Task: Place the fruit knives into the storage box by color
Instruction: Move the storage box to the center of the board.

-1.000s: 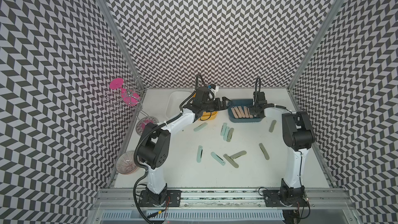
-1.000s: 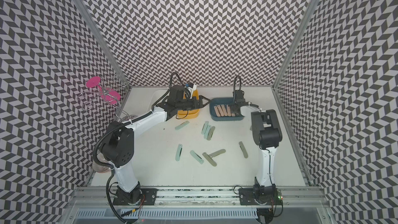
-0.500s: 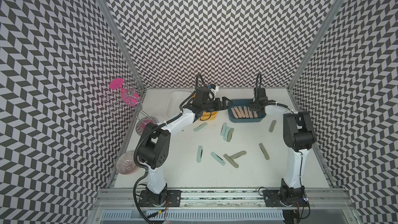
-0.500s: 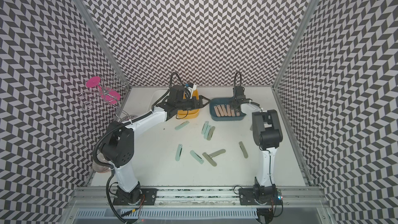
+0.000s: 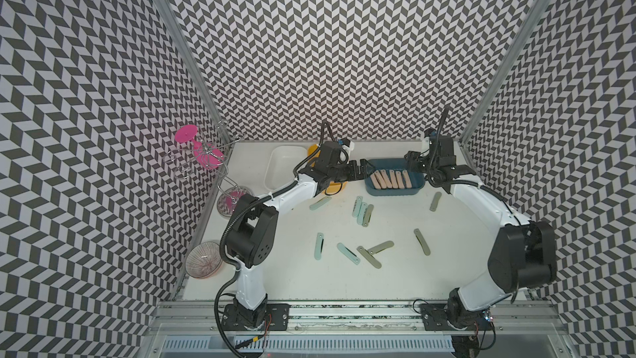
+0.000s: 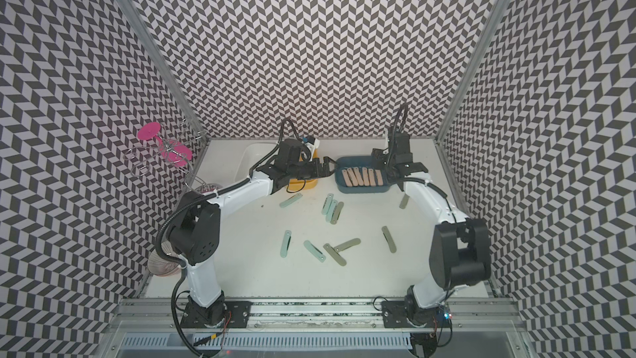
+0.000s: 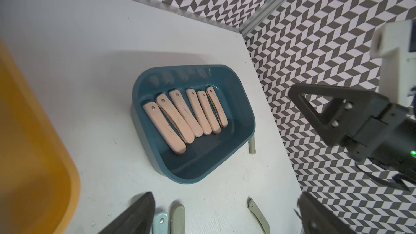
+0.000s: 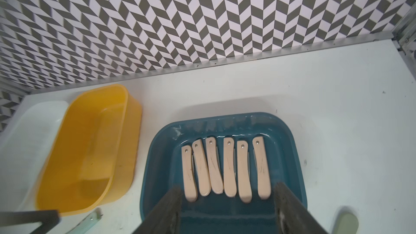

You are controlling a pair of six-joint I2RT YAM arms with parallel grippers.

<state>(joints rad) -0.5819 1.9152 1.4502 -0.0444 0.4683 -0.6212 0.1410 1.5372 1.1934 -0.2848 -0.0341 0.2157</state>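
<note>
I read the white tabletop (image 5: 344, 280) as a clock face, with six at my base rail and twelve at the back wall.

Nearest me, around the middle, lie loose flat, round-ended bars. Two pale mint folded fruit knives (image 5: 319, 251) sit toward seven. Just right of them, two grey-green folded fruit knives (image 5: 369, 257) meet at one end in a V. Another grey-green one lies apart toward four. Farther back, two mint bars and one grey-green bar lie side by side near the centre. A single mint bar lies toward ten and a single grey-green bar toward two.

At the back, toward one o'clock, is the dark teal plastic storage box (image 5: 392, 193). It holds six peach-pink folded fruit knives (image 8: 227, 165) in a row on its floor. A yellow plastic box (image 8: 90, 145) stands just beside it toward twelve. A white plastic box (image 5: 284, 167) follows toward eleven.

My left gripper (image 7: 225, 196) reaches over the yellow box toward the teal box's nine o'clock rim. Its jaws are spread wide and hold nothing. My right gripper (image 8: 227, 187) hangs above the teal box's three o'clock end. Its jaws are also apart and empty, and in the right wrist view they frame the peach row.
</note>
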